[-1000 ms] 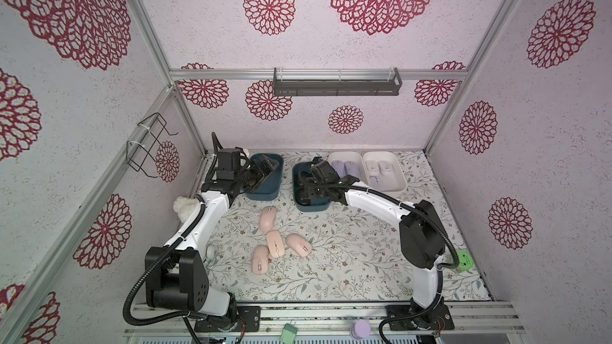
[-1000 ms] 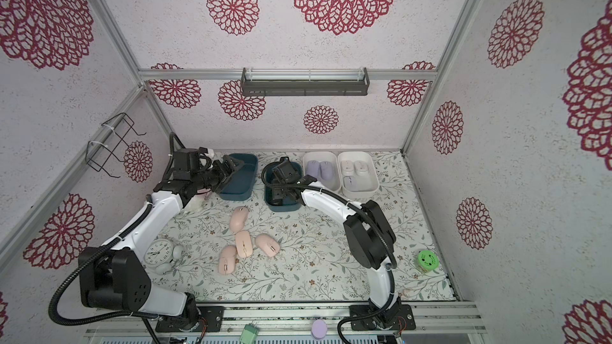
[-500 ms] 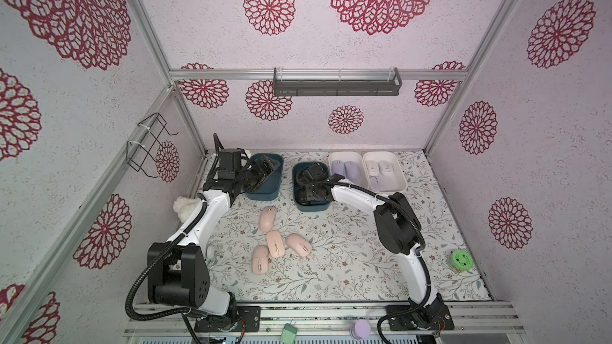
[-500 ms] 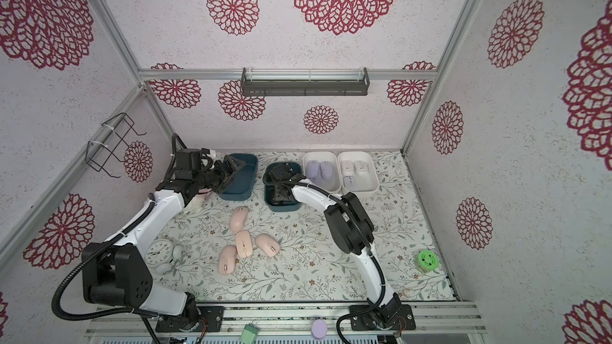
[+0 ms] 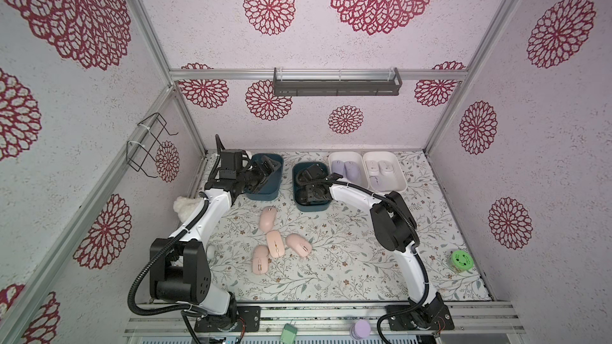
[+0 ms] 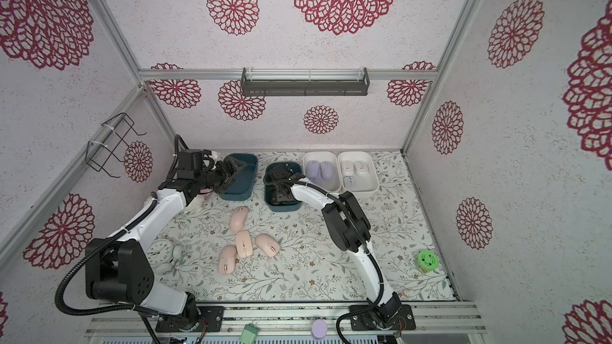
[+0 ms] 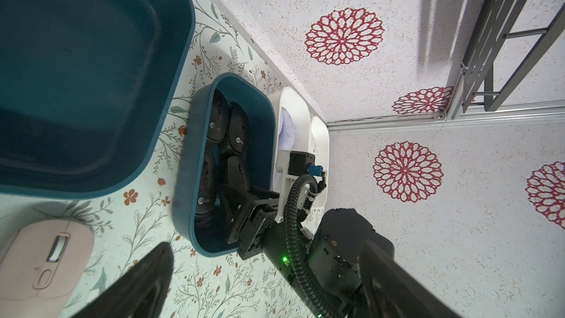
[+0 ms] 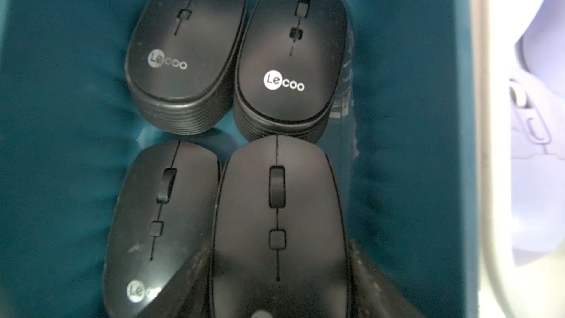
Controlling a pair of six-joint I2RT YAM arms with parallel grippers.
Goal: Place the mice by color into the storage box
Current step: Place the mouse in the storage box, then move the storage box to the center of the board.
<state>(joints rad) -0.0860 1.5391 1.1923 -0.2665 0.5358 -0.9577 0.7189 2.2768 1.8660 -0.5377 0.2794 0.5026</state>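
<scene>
Straddling the black mouse (image 8: 278, 203) along its long axis, my right claw (image 8: 276, 270) may be gripping; I cannot tell. My left claw (image 6: 235, 171), spread empty, sits nearer the pink mice (image 5: 276, 243).

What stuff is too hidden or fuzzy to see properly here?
Right claw: right wrist view, cut off by the edge; gripping the nearest black mouse or not, unclear.
Plush toy: in a top view, partly behind the left arm.
Alarm clock: in a top view, partly behind that arm.
Lavender mouse: right wrist view, blurred, cut by the edge.
</scene>
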